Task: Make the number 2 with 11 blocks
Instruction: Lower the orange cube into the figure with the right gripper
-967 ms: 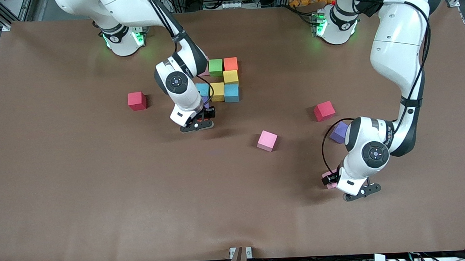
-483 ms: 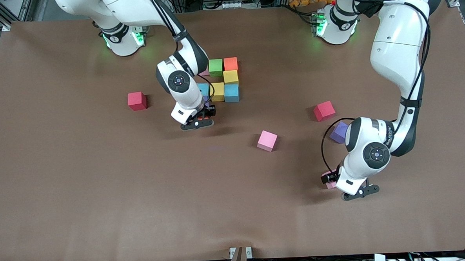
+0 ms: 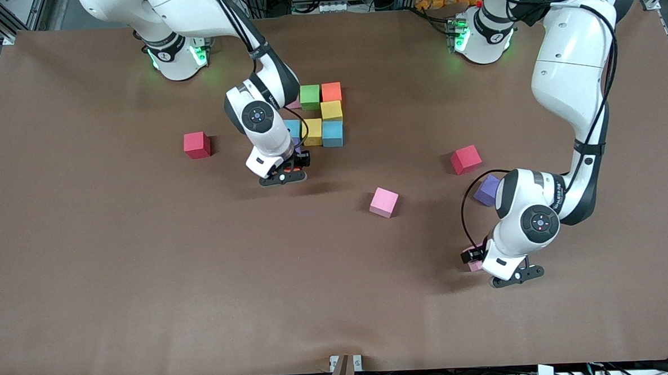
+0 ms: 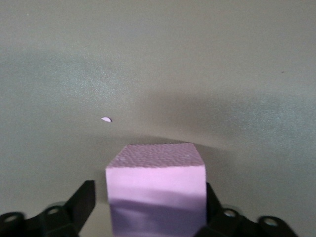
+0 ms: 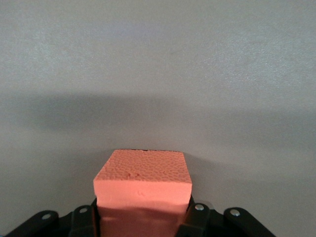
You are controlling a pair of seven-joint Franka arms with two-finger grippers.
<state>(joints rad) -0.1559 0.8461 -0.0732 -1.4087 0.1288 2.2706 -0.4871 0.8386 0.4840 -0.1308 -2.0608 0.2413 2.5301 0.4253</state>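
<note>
The unfinished number 2 (image 3: 320, 113) lies mid-table: green, orange, yellow and light blue blocks touching, plus a pink and a purple block (image 3: 295, 146) partly hidden by the right wrist. My right gripper (image 3: 291, 165) (image 5: 143, 217) is shut on an orange block (image 5: 143, 180), low over the table just nearer the camera than that purple block. At the left arm's end, my left gripper (image 3: 474, 258) (image 4: 148, 207) straddles a pink block (image 4: 155, 168) on the table. One finger touches it and a gap shows at the other. A second pink block (image 3: 383, 202) lies loose mid-table.
Two red cubes lie apart: one (image 3: 197, 145) toward the right arm's end, one (image 3: 466, 159) toward the left arm's end. A loose purple cube (image 3: 486, 190) sits beside the left arm's wrist, farther from the camera than the straddled pink block.
The right gripper has carried the orange block slightly closer to the figure. The left gripper's fingers have drawn in around the pink block.
</note>
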